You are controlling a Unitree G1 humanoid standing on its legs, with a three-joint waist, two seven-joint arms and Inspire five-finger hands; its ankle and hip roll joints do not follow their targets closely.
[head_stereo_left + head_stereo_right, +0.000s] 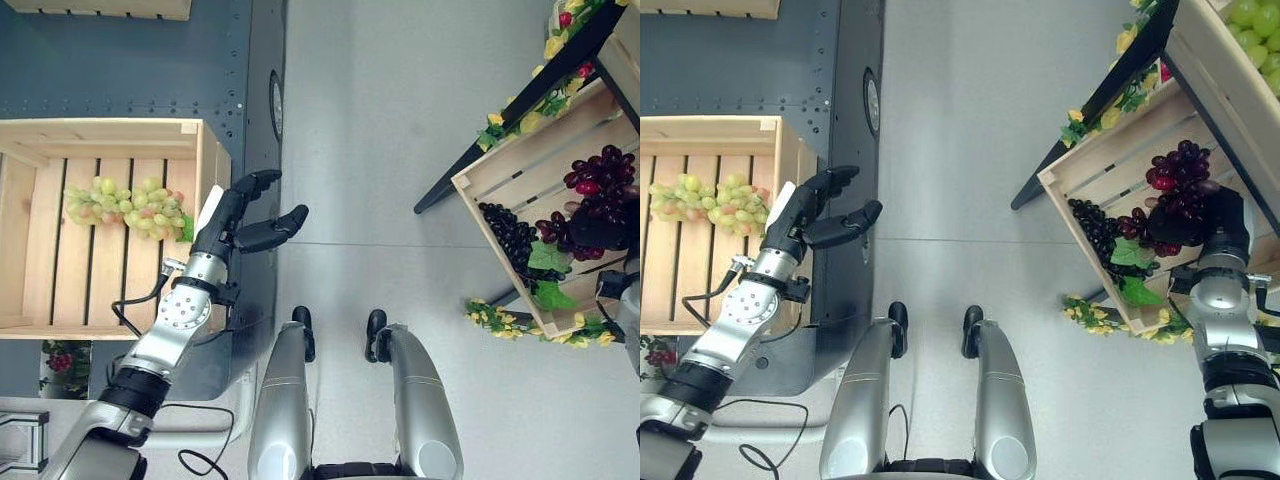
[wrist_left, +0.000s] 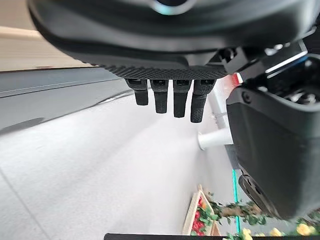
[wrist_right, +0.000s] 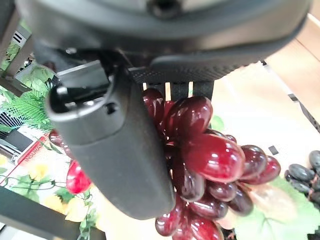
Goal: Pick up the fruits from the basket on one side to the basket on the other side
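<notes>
A grey floor is seen between two wooden crates. In the right crate, beside black grapes, red grapes are gripped by the right hand. Next, lifting is likely needed. The left hand is held open beside the left crate with green grapes.

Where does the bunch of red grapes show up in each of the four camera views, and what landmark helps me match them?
Left eye view: red grapes at the right edge, in the tilted wooden crate.
Right eye view: upper right, above the right hand, in the same crate.
Left wrist view: the bunch is not in it.
Right wrist view: centre, the right hand's thumb and fingers curled round it.
Shared landmark: the black grapes beside the red bunch.
</notes>
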